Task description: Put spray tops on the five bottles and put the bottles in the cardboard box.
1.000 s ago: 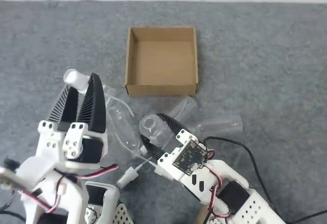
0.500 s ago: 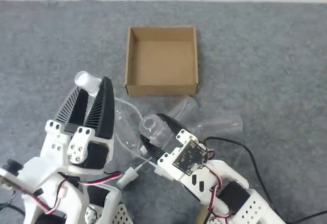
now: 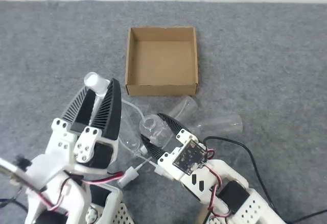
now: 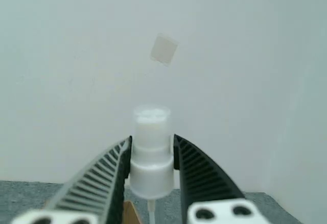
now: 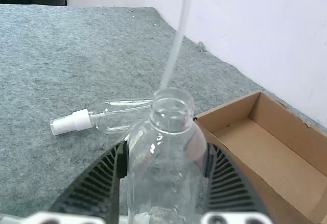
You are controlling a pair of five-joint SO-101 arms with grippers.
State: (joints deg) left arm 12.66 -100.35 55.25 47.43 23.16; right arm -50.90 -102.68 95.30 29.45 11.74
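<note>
My left gripper [image 3: 101, 86] [image 4: 152, 142] is shut on a white spray top [image 3: 96, 81] [image 4: 151, 155], held up above the carpet. The top's thin dip tube [image 3: 131, 105] [image 5: 179, 35] curves down into the open neck of a clear bottle [image 3: 152, 128] [image 5: 166, 142]. That bottle stands upright with my right gripper [image 3: 157, 132] [image 5: 166, 155] shut on it. The empty cardboard box [image 3: 161, 60] [image 5: 271, 152] sits just beyond both grippers.
Clear bottles lie on the grey carpet between the box and the arms: uncapped ones [image 3: 184, 106] [image 3: 220, 124] and one fitted with a spray top [image 5: 110, 118]. A loose spray top [image 3: 130, 175] lies near the arm bases. A pale wall bounds the far side.
My left gripper has carried the spray top to the right and toward the box, bringing its tube over the held bottle. The right arm and its bottle have kept still.
</note>
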